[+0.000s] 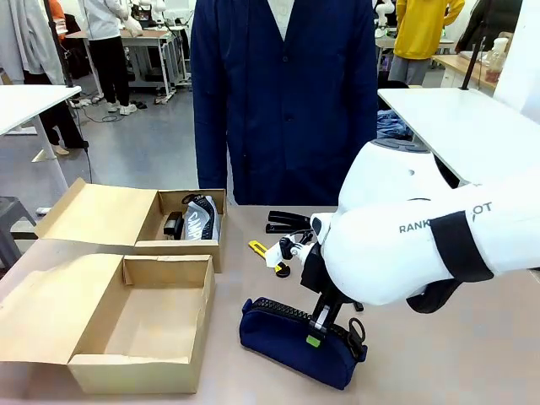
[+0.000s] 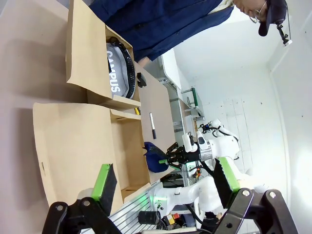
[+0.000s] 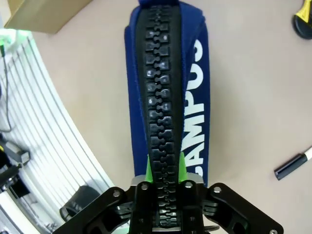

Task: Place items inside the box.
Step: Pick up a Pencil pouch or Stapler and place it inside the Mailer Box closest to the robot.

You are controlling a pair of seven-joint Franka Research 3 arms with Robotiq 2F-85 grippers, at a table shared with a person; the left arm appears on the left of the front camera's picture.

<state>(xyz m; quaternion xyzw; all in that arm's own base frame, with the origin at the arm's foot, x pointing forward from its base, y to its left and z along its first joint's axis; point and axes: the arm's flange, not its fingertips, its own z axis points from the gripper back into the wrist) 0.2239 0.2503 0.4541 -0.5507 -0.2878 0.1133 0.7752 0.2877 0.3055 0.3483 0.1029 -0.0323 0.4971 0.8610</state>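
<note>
two cardboard boxes on the worktop (image 1: pixel 472 371), left half of the front view, flaps open, standing side by side and touching
near box (image 1: pixel 143 337): bare cardboard floor visible
far box (image 1: pixel 148 221): holding grey pouch (image 1: pixel 201 218) with white "campus" lettering, black stapler (image 1: pixel 174 224) just beside it in the same compartment

navy pouch (image 1: pixel 291 337) outside both boxes, lying on the worktop just right of the near box, zip side up, white "campus" lettering along one flank in right wrist view
right gripper (image 1: pixel 316 336) down on the navy pouch near one end; fingers (image 3: pixel 148 168) drawn narrow, green pads pressed to either side of the black zip ridge, gripping it

left gripper (image 2: pixel 163 168): fingers (image 2: pixel 105 181) spread wide, nothing between them, well apart from the boxes

loose on the worktop:
- second black stapler (image 1: pixel 287 224), beyond the right gripper, toward the far edge
- yellow-black utility knife (image 1: pixel 260 249), between that stapler and the navy pouch
- black-white marker (image 3: pixel 292 165), beside the navy pouch, not touching

person (image 1: pixel 283 101) in dark blue coat standing at the far edge, behind the far box and the second black stapler
</note>
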